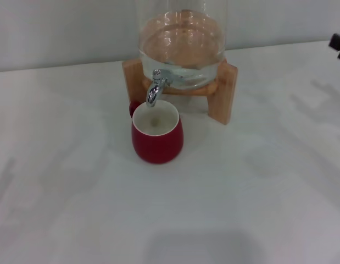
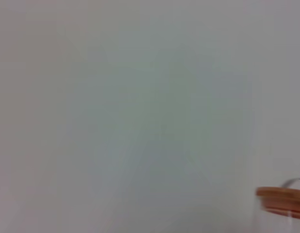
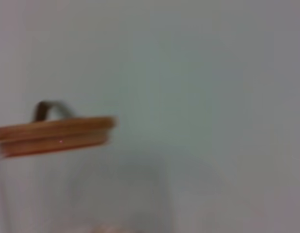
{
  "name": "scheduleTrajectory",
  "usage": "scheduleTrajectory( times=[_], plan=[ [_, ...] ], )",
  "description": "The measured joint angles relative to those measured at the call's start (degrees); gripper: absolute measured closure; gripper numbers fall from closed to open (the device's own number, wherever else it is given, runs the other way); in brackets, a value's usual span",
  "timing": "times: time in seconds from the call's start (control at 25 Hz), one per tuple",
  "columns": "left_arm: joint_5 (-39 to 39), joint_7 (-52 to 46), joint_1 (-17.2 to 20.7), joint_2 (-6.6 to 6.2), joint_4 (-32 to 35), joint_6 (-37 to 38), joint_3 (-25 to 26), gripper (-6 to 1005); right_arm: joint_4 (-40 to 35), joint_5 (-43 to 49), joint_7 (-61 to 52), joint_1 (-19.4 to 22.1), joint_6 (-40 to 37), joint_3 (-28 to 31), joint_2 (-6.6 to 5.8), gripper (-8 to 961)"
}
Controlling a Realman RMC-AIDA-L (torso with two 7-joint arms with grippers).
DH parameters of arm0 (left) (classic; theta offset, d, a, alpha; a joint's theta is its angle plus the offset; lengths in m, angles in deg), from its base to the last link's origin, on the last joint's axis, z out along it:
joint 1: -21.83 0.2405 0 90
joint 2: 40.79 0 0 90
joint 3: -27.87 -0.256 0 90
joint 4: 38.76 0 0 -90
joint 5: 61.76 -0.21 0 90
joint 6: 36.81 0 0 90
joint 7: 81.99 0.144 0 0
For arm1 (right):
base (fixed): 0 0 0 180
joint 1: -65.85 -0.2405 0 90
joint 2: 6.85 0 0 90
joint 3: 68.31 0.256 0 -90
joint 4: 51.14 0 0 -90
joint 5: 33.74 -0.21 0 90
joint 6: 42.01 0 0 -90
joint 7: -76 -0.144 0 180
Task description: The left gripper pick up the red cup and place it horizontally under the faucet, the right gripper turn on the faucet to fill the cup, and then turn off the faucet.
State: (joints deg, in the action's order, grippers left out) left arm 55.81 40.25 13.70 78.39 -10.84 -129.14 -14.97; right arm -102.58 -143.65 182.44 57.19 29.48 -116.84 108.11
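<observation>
One right claw (image 1: 338, 47) touches nothing.

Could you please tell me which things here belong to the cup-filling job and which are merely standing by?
Job: red cup upright under the faucet; glass jar; right gripper at the table's far right edge.
Standing by: wooden stand, jar lid.

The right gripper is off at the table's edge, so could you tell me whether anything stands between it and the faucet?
The wooden stand's right leg does. The right gripper shows only at the far right edge; white table and the stand's right leg lie between it and the faucet. The wooden stand's right leg sits nearby, lower than the tap. The red cup stands under the spout.
</observation>
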Motion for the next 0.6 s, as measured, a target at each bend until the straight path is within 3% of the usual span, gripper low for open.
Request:
scheduleTrajectory(
  times=[0.16,0.48,0.6],
  plan=[
    [0.35,-0.54,0.87,0.0,0.0,1.17,0.62,377,-9.28,5.62,-9.03,2.48,0.56,-4.58,0.09,158],
    [0.77,-1.46,1.26,0.0,0.11,4.89,1.35,115,-34.77,13.66,-23.56,10.63,-8.57,-23.39,0.4,157],
    [0.6,-2.36,0.91,0.0,0.34,6.76,1.35,115,-41.44,18.38,-29.07,11.79,-12.21,-29.16,0.72,157]
  ],
)
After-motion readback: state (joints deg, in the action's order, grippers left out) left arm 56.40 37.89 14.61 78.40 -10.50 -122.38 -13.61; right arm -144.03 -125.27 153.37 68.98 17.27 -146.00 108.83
